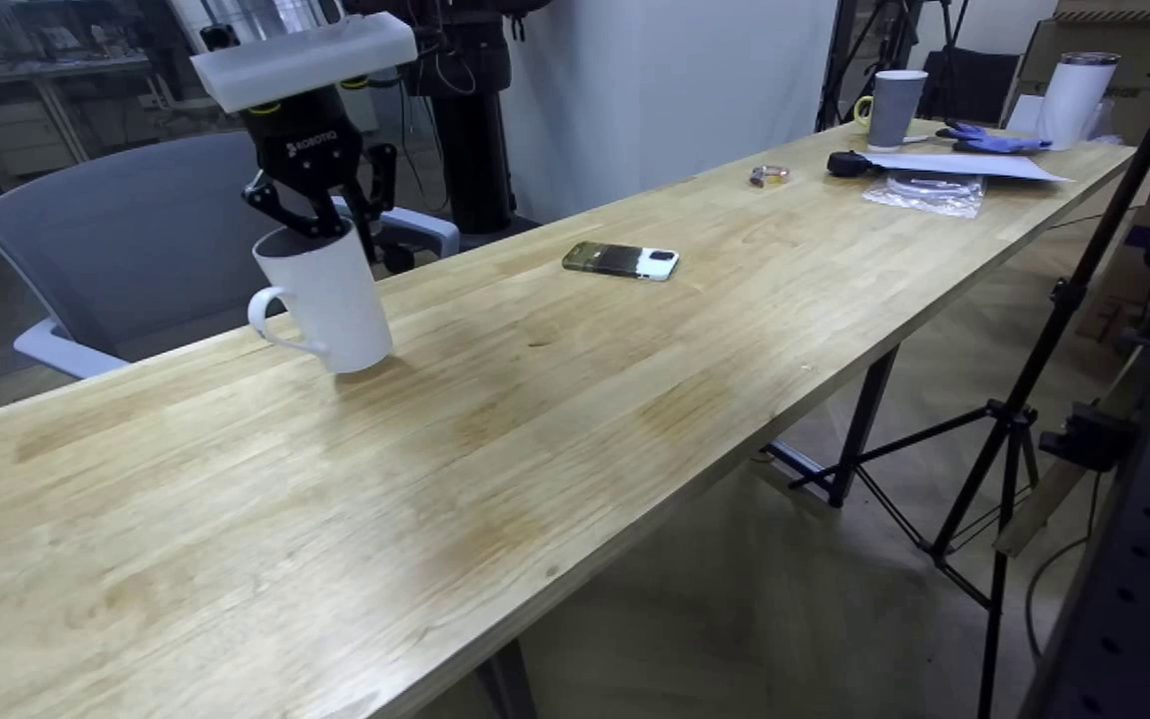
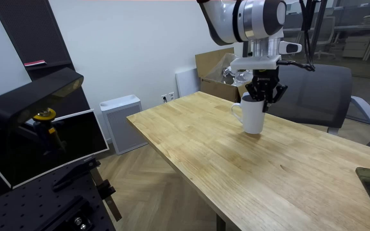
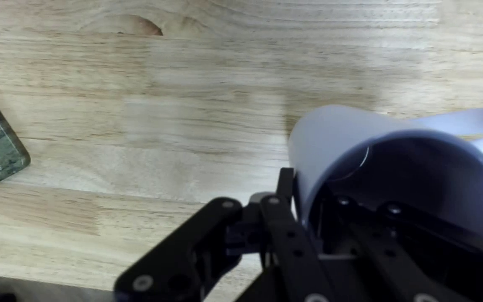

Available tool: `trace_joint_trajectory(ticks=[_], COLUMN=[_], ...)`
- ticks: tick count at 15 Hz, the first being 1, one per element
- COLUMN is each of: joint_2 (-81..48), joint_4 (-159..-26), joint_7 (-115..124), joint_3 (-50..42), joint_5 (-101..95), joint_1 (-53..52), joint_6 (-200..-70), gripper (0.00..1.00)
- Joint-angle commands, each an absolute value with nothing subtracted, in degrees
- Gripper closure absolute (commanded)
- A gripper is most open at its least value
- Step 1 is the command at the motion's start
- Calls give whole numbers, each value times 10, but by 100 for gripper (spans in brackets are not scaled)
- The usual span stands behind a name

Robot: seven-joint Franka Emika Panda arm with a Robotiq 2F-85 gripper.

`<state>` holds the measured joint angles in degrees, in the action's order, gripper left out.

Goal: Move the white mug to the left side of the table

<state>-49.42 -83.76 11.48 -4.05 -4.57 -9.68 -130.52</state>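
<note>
Pale planks make up the long table (image 1: 535,429) beneath me, and at the far left of an exterior view a desk (image 1: 86,66) shows dimly in the background. Going rightward from there, I come to a grey mesh chair (image 1: 176,240) just beyond the table's far edge.

Next is the white mug (image 1: 330,300), over the table near that same edge, mouth up, its loop handle (image 1: 258,312) on the side away from my outer finger. My gripper (image 1: 347,234) has it by the wall: my jaws are clamped at the rim, and the wrist view shows one finger (image 3: 285,184) outside, the other dipping into the dark hollow. A soft shadow lies by the base; whether that base touches the wood or sits just above it, I cannot tell.

To the right, well apart from the mug, a phone (image 1: 620,260) lies flat in a case of green, dark and white. Past it lies a reddish bit (image 1: 768,176) too small for me to name, then a black object (image 1: 847,165) at the corner of a white sheet (image 1: 984,165), with a grey and white cup (image 1: 896,110) behind. A clear plastic bag (image 1: 924,197) lies at the sheet's near side, and what looks like a blue glove (image 1: 994,140) rests just beyond it. Near the table's far end stands a white tumbler (image 1: 1079,100) with a dark rim. Beside the table is a black tripod (image 1: 1012,413).
</note>
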Motion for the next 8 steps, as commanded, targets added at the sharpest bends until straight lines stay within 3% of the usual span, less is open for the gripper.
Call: trace_joint_trajectory(ticks=[1, 8], joint_2=[-493, -497], joint_4=[-823, -825], joint_7=[120, 114], joint_3=[-29, -15], joint_5=[-49, -46], joint_1=[-100, -103], joint_6=[-1299, -1299], gripper=[97, 97])
